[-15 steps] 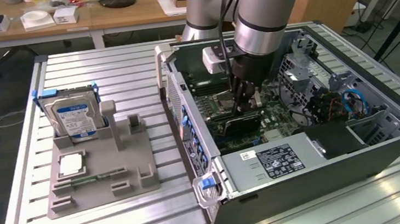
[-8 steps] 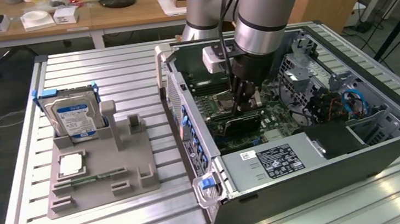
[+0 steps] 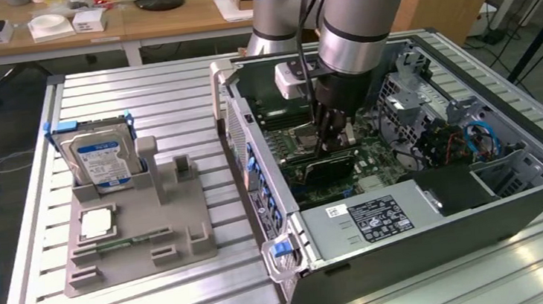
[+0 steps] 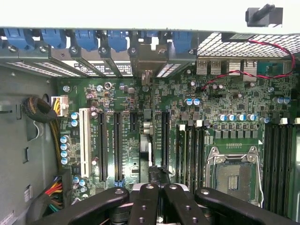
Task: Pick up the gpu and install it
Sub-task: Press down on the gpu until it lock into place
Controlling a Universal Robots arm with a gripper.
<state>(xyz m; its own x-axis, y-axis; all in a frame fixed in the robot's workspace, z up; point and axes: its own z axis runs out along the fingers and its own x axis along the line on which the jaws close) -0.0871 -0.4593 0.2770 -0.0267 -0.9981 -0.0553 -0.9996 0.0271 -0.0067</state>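
Observation:
The gpu (image 3: pixel 325 168) is a thin dark card standing on edge over the motherboard (image 3: pixel 278 114) inside the open computer case (image 3: pixel 441 248). My gripper (image 3: pixel 333 144) reaches straight down into the case and is shut on nothing. In the wrist view the gpu (image 4: pixel 146 145) shows edge-on as a narrow dark strip between the long black expansion slots (image 4: pixel 117 145). Its metal bracket (image 4: pixel 147 63) sits against the case's rear slot openings. My gripper (image 4: pixel 157 187) has its black fingers (image 4: pixel 143 201) pressed together. Whether the card's edge sits in a slot is hidden.
Left of the case in the exterior view, a grey fixture (image 3: pixel 140 239) holds an upright hard drive (image 3: pixel 98 161), a processor chip (image 3: pixel 96 223) and a memory stick (image 3: pixel 121 243). The power supply (image 3: pixel 368 221), blue cables (image 3: pixel 484 135) and empty processor socket (image 4: pixel 234 176) crowd the case.

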